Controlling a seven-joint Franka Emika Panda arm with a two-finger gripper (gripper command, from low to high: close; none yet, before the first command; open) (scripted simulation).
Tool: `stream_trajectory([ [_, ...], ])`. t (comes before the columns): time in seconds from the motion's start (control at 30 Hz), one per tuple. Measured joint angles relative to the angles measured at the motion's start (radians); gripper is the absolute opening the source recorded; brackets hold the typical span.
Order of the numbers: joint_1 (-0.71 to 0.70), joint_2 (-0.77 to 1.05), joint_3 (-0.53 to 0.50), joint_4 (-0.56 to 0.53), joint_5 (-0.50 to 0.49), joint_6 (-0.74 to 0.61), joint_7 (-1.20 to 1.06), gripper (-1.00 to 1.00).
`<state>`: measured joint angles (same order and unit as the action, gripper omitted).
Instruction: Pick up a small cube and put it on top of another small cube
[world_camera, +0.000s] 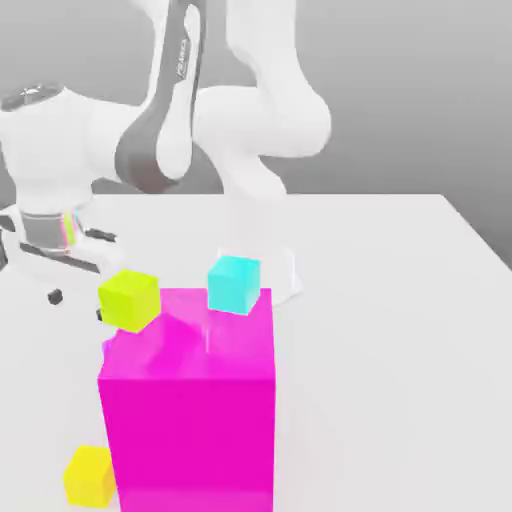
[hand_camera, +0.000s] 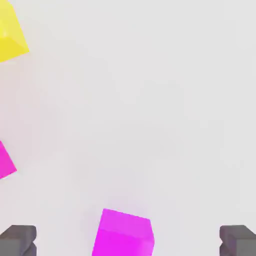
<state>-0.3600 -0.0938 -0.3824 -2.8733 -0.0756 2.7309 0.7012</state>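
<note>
- Hand view: the fingers (hand_camera: 20, 241) stand wide apart, holding and touching nothing.
- Between them, roughly midway, the small magenta cube (hand_camera: 123, 235) sits on the white table (hand_camera: 150, 100), not yet grasped.
- Farther out lie a yellow cube (hand_camera: 10, 35) and an edge of magenta.
- Judged so, nothing is stacked; grasp, lift and placing all remain.

A plain white table (world_camera: 400, 300) filled the lower part of the exterior view, its far edge running from nine o'clock to three o'clock. Behind it stood a flat, featureless grey backdrop (world_camera: 420, 90). The light was soft and even.
</note>
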Motion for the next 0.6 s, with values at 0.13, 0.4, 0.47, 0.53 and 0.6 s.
stream_trajectory([
  [0.13,-0.028,0.018,0.011,-0.099,-0.024,0.158,0.131,0.0],
  [0.4,-0.055,0.171,0.111,-0.079,0.189,0.301,0.014,0.0],
  [0.47,-0.122,0.212,0.194,-0.07,0.253,0.335,-0.032,0.0],
  [0.53,-0.197,0.253,0.276,-0.063,0.287,0.37,-0.06,0.0],
  [0.6,-0.265,0.293,0.345,-0.058,0.301,0.405,-0.074,0.0],
])
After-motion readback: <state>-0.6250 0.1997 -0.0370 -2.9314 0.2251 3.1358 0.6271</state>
